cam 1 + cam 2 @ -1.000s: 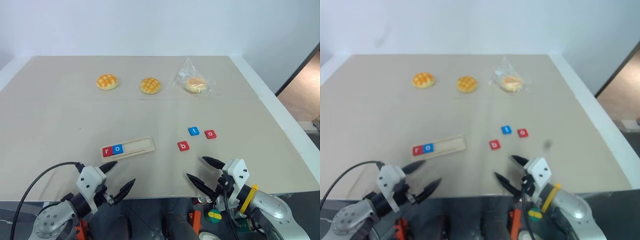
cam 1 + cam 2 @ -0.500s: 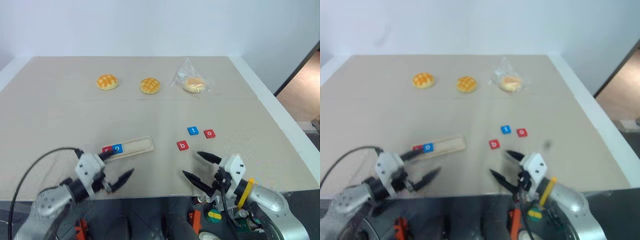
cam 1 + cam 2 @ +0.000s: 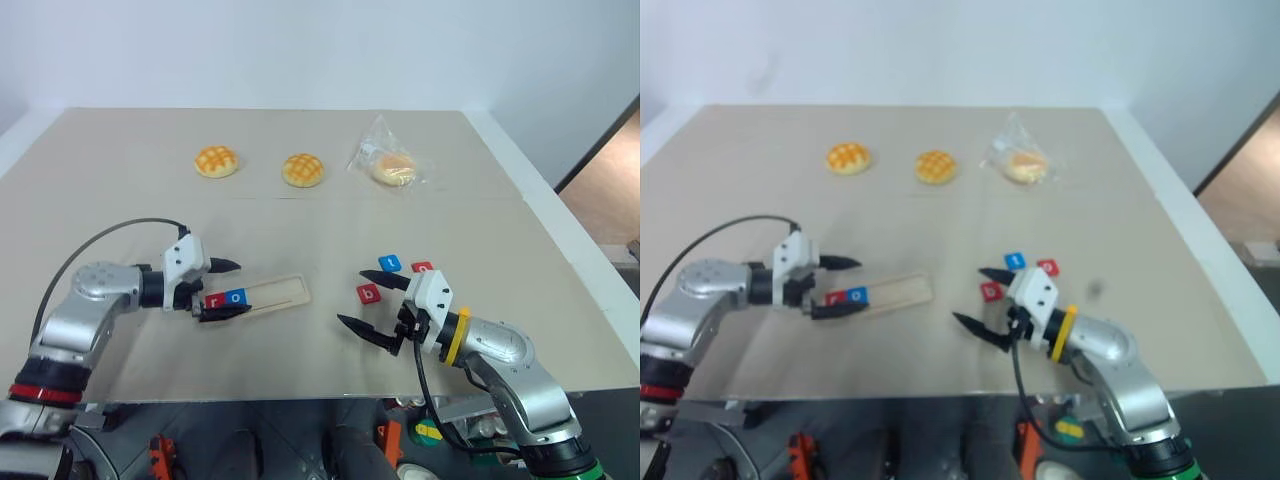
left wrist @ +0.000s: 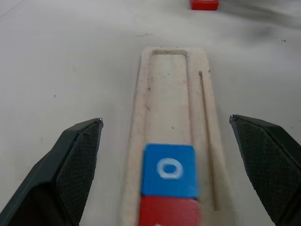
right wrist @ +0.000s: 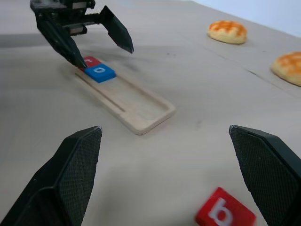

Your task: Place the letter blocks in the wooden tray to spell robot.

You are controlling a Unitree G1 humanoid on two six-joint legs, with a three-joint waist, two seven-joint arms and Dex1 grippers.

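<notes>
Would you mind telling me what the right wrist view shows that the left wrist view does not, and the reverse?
Right wrist view alone: two buns and the left gripper open over the tray's filled end. Left wrist view alone: a close look along the tray. Both: the wooden tray, with the blue o block beside a red block at one end, and the red b block lying on the table beyond its empty end.

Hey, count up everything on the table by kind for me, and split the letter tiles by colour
Red letter tiles: 3 (r, b, o)
Blue letter tiles: 2 (o, t)
Wooden tray: 1
Bare buns: 2
Bagged bun: 1
Total: 9
</notes>
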